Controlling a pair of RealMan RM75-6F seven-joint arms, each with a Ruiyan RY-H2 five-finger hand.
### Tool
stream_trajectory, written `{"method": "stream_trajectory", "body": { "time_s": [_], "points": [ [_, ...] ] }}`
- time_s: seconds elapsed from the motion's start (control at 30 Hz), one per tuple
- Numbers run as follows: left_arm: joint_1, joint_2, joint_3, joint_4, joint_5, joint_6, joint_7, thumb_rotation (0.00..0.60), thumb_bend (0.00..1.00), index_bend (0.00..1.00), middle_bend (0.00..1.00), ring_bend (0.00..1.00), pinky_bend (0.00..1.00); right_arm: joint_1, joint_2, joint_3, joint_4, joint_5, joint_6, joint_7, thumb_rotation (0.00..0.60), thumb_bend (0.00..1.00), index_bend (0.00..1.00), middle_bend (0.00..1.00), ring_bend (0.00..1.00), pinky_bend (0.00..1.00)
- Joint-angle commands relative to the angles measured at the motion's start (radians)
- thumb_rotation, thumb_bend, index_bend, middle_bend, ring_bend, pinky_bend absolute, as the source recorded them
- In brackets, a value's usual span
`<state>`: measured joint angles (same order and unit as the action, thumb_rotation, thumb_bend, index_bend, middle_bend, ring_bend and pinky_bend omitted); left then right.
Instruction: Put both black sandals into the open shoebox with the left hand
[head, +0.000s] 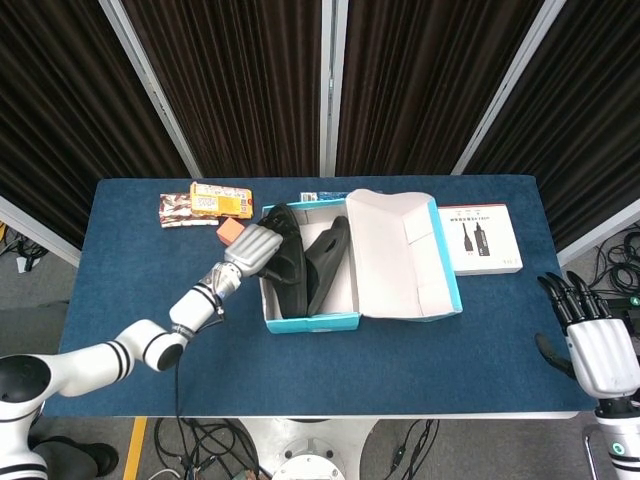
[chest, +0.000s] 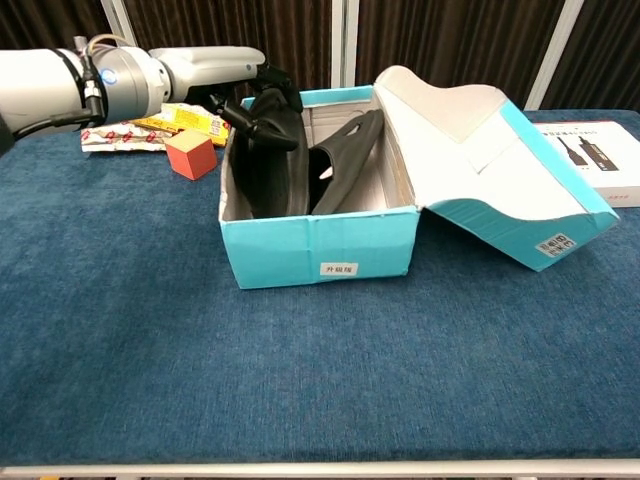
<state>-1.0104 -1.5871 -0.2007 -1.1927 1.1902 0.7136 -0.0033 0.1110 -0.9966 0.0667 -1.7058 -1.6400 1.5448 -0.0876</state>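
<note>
A: How were the black sandals expected to handle, and where were they to be gripped?

B: The two sandals were judged light, moulded from a soft, flexible foam or rubber, not fragile and not especially slippery. The edge of the sole or the strap was taken as the best place for a hold. The left sandal (chest: 262, 160) was found standing on its side edge against the left wall of the open shoebox (chest: 320, 255), and the right sandal (chest: 345, 160) was seen leaning beside it, both inside the box.

A: Which way were they pointed?

B: Their long axes were laid along the box, from six to twelve o'clock in the head view. Which end was the toe could not be told with confidence.

A: And the hands?

B: The left hand (chest: 255, 100) was pressed on the upper edge of the left sandal at the box's ten o'clock corner; whether it was actually gripped could not be told. The right hand (head: 592, 340) was held off the table edge at four o'clock, fingers spread, nothing in it.
</note>
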Motion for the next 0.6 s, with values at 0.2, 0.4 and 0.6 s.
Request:
{"method": "stream_trajectory", "body": {
  "time_s": [0.2,0.4,0.6],
  "points": [
    [0.032,0.0,0.005,0.013,-0.015,0.007,-0.037,0.284,0.11,0.26,0.18,0.05,0.15,0.002,-0.001,0.0,-0.004,0.0,-0.003,-0.006,0.6,0.24,0.07,0.1,0.05,0.23],
    [0.051,-0.002,0.0,0.025,-0.031,0.011,-0.051,0.292,0.11,0.26,0.18,0.05,0.17,0.004,0.0,0.0,-0.007,-0.006,-0.002,-0.008,0.6,0.24,0.07,0.1,0.05,0.23],
    [0.072,0.006,-0.013,0.039,-0.065,0.008,-0.072,0.328,0.11,0.26,0.18,0.05,0.18,-0.001,0.002,-0.001,-0.006,-0.004,0.004,-0.004,0.6,0.24,0.07,0.1,0.05,0.24]
  ]
}}
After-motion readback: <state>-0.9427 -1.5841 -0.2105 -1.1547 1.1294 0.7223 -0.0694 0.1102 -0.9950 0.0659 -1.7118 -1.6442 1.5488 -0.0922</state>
